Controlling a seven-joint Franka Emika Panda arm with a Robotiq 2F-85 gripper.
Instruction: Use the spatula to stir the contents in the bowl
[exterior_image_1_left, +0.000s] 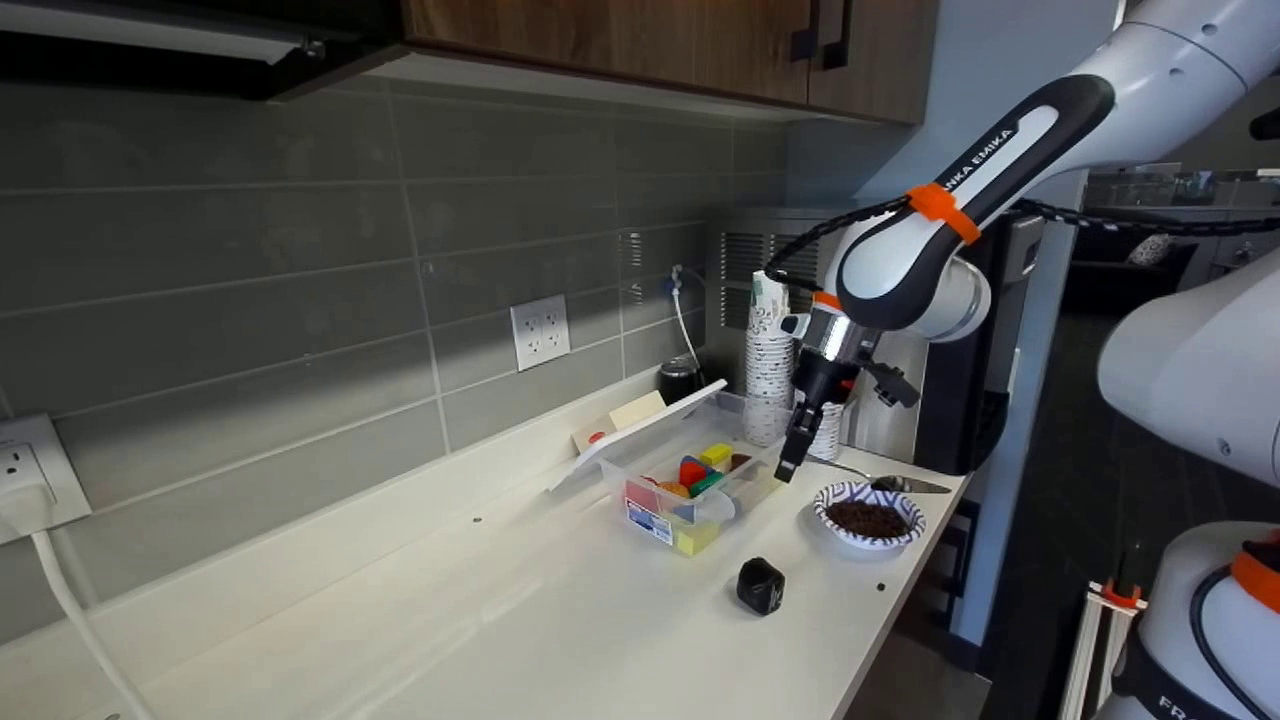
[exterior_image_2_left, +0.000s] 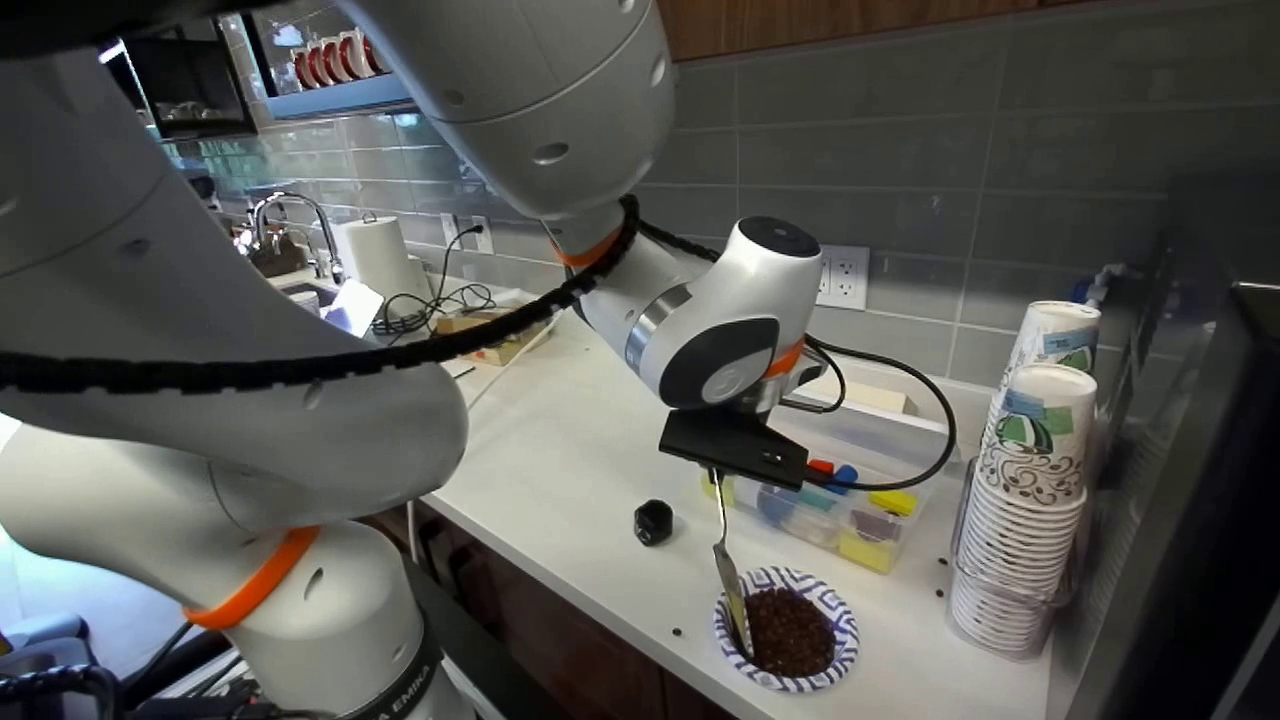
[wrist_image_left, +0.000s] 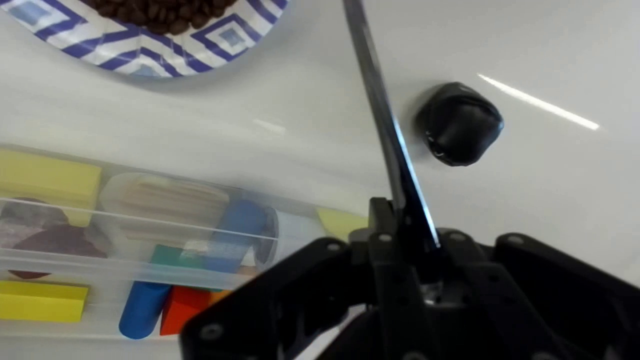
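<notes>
Gripping spatula (wrist_image_left: 385, 116), hand (wrist_image_left: 417, 225) near bowl (wrist_image_left: 165, 56)

Counter (exterior_image_1_left: 550, 610) from above, all views.

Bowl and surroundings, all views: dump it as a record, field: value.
container: bowl, white with blue-purple pattern, upright on white counter
contents: brown bean-like pieces
tool: spatula, slanting downward in an exterior view
grip: end effector, closed on the spatula
tool_vs_bowl: spatula overlaps the bowl in that exterior view; contact with contents cannot be told
nearby: clear tub holding coloured pieces; black object; stacked paper cups
</notes>
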